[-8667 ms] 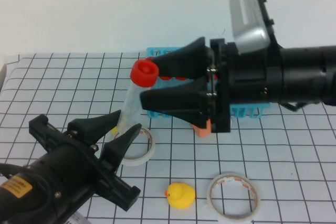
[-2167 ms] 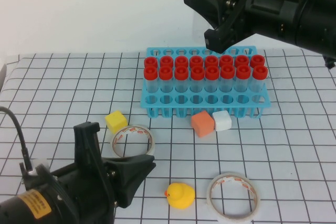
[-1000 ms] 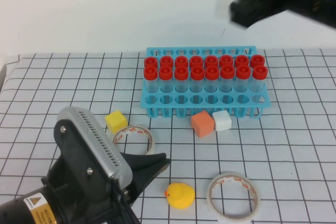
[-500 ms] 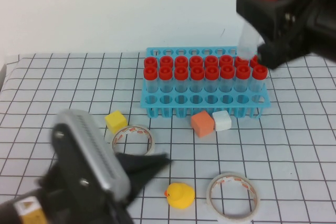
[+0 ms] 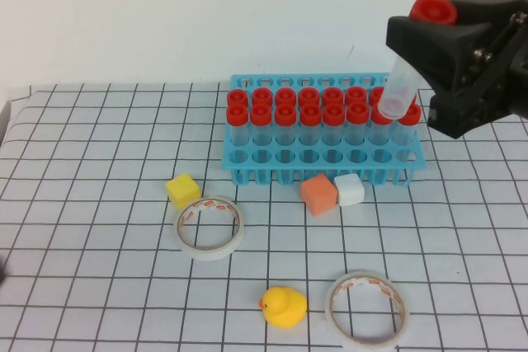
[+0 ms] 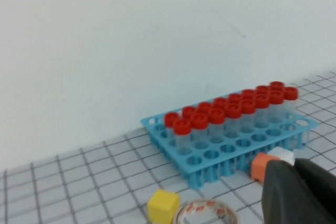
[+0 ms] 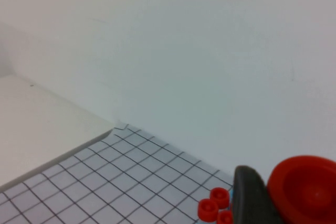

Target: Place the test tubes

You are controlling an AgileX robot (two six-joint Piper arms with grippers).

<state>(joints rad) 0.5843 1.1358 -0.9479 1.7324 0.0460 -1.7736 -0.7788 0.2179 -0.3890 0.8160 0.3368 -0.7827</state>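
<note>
Right gripper (image 5: 410, 73) is hovering high over the right end of the blue rack (image 5: 322, 172), its black fingers (image 5: 429, 39) pinching a red-capped test tube (image 5: 398, 92) just under the cap. The tube is leaning, with its cap up toward the gripper body and its rounded clear end hanging below the fingertips, just above the caps of the last tubes on that end of the rack. Whether that end is touching them cannot be told. In the right wrist view, the held tube's cap (image 7: 310, 190) is sitting right beside one finger.

Below the gripper and stretching away to its left, the rack is carrying two rows of racked tubes (image 5: 309, 113), with a row of empty holes in front of them. An orange cube (image 5: 318, 194) and a white cube (image 5: 349, 190) are lying side by side just in front of the rack, below the gripper and toward the robot. Farther to its left, a yellow cube (image 5: 183, 190) is touching a tape roll (image 5: 209, 226). A rubber duck (image 5: 283, 307) and a second tape roll (image 5: 367, 308) are sitting nearest the robot.

Left gripper (image 6: 302, 190) is lying outside the high view. Its fingers are pressed together and empty, pointing toward the rack, with the two cubes just past their tips.
</note>
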